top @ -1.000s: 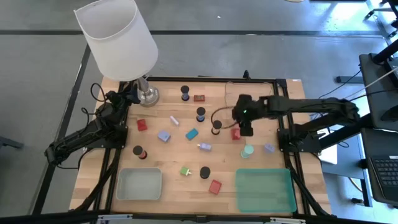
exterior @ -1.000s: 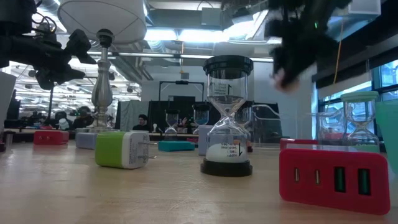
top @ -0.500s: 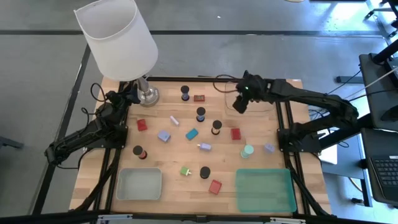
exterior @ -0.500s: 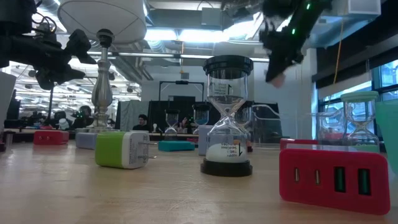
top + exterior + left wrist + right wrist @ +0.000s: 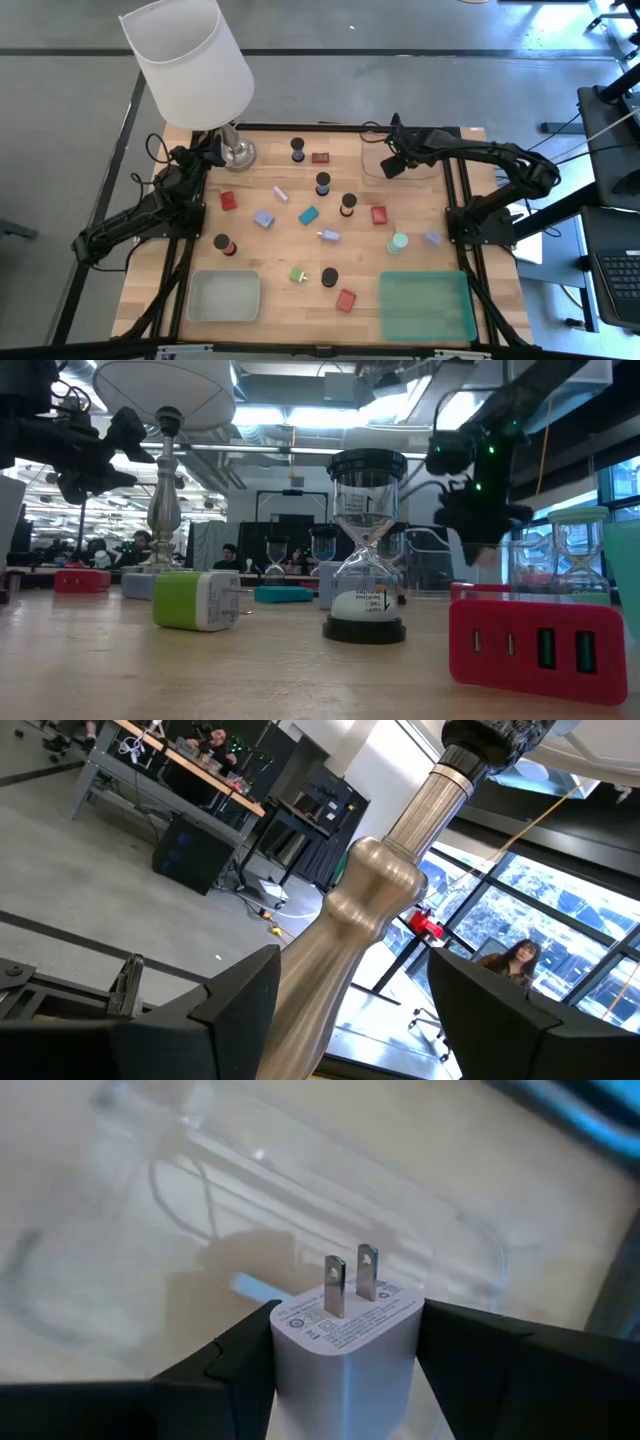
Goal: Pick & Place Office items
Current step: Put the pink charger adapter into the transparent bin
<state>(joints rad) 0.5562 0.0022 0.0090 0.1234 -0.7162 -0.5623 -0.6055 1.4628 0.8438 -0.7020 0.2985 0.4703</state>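
Observation:
My right gripper [image 5: 392, 166] is over the clear tray [image 5: 425, 158] at the table's far right, shut on a pale charger block [image 5: 345, 1335] with two metal prongs. Other office items lie scattered on the wood: dark hourglasses [image 5: 322, 184], red blocks [image 5: 379, 214], a teal block [image 5: 308, 215], a lilac-blue block [image 5: 263, 217] and a green plug [image 5: 298, 275]. My left gripper [image 5: 207, 155] waits open at the far left beside the lamp's stem [image 5: 375, 910], apart from it in the low view. My right gripper pinches the charger block's two opposite sides [image 5: 290, 1350] between its two fingers [image 5: 235, 1365]. It comes steeply from above. The prongs [image 5: 350, 1285] point up and sideways, toward the wrist camera. The block is lifted clear of the tray.
A white-shaded lamp [image 5: 190, 62] stands at the far left corner. A grey tray [image 5: 224, 296] and a green tray [image 5: 427, 306] sit along the near edge. In the low view an hourglass [image 5: 366, 550] and a red power block [image 5: 540, 648] stand close to the camera.
My right gripper has carried the charger block from above the table's middle toward the far edge, then down over the clear tray, rolling its wrist on the way. The fingers have stayed shut on the block.

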